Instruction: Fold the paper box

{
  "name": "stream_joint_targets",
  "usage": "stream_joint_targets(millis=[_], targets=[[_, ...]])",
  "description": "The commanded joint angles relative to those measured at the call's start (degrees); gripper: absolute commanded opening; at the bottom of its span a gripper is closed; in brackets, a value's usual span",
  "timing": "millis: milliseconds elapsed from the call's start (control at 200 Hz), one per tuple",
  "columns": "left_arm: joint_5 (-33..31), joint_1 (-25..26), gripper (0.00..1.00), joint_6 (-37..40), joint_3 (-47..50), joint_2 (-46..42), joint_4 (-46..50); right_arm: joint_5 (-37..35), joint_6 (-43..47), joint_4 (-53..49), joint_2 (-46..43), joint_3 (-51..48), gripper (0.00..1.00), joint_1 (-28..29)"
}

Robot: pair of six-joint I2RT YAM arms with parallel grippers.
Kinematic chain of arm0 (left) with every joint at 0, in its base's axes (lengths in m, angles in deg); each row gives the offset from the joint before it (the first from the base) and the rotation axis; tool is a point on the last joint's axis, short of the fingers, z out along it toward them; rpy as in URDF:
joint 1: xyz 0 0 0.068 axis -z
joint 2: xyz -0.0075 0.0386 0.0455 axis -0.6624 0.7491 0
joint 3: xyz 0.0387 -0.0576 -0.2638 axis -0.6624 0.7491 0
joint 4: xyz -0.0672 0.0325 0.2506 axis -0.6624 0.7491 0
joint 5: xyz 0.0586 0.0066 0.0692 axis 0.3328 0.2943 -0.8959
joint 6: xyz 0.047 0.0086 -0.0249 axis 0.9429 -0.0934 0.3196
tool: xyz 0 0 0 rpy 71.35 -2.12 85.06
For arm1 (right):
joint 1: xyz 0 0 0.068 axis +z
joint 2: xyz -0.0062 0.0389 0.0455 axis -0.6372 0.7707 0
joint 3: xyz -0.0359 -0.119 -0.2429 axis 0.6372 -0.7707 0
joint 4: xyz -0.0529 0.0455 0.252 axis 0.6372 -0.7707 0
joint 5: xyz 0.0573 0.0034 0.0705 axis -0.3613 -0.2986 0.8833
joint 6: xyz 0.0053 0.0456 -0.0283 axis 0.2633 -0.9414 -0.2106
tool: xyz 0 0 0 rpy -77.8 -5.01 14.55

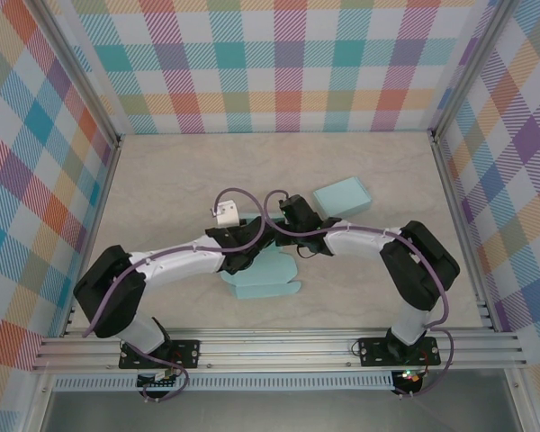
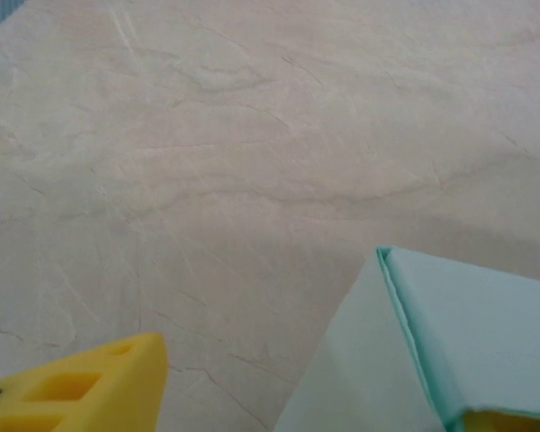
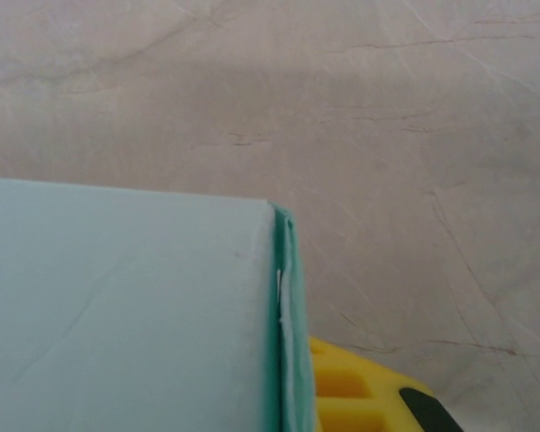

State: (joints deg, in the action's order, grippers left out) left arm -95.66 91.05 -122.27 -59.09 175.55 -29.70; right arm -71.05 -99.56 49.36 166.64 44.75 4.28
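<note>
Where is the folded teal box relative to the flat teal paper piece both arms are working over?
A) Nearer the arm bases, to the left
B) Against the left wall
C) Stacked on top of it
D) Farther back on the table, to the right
D: in the top view the folded teal box lies farther from the arm bases and to the right of the flat teal paper piece, where the two arms meet.

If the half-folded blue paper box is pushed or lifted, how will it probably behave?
The paper box is probably light, so a push would likely slide it on the smooth table. Its thin walls look as if they would flex when squeezed. The flat flap may droop when lifted.
</note>
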Motion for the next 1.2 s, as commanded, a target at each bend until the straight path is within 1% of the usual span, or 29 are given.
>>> stream_joint_targets(millis=[0, 80, 230, 315, 390, 490, 615, 710, 785, 865, 1040, 1195], targets=[[7.0, -0.7, 0.73, 4.0, 2.7, -5.1, -5.2, -2.5, -0.7, -6.9, 0.4, 2.2, 0.0, -0.3], [11.6, -0.7, 0.8, 5.1, 4.6, -8.6, -6.8, -3.7, -0.5, -9.4, 0.5, 3.0, 0.0, -0.4], [16.7, -0.6, 0.88, 4.7, 7.8, -15.7, -7.3, -4.3, 0.4, -14.5, 0.6, 4.7, 0.0, -0.4], [18.5, -0.6, 0.94, 4.2, 9.1, -19.5, -6.7, -3.7, 1.4, -18.9, 0.8, 6.5, 0.0, -0.3], [18.4, -0.7, 1.0, 3.3, 9.4, -22.0, -4.3, -1.2, 2.9, -25.1, 1.6, 9.2, 0.0, -0.4], [17.2, -0.7, 1.0, 1.6, 10.0, -25.3, -1.3, 1.0, 5.0, -33.3, 3.3, 11.9, 0.0, -0.4], [16.6, -0.8, 1.0, 0.7, 13.8, -30.8, -3.3, 1.4, 6.3, -38.7, 4.8, 12.1, 0.0, -0.4], [14.9, -0.8, 1.0, -0.6, 16.2, -35.0, -3.7, 0.8, 7.2, -43.0, 7.0, 13.8, 0.0, -0.4], [13.3, -0.9, 1.0, -1.6, 17.0, -38.1, -2.4, -1.1, 7.8, -46.0, 9.4, 15.5, 0.0, -0.4], [12.9, -1.0, 1.0, -2.0, 18.1, -41.0, -2.1, -5.0, 7.7, -49.9, 13.1, 18.6, 0.0, -0.4], [12.6, -1.2, 1.0, -1.6, 19.6, -44.5, -2.3, -13.6, 7.6, -56.4, 23.2, 29.0, 0.0, -0.4], [11.4, -1.3, 1.0, -1.8, 18.7, -45.2, 0.7, -14.3, 9.5, -61.1, 31.8, 38.3, 0.0, -0.5]])
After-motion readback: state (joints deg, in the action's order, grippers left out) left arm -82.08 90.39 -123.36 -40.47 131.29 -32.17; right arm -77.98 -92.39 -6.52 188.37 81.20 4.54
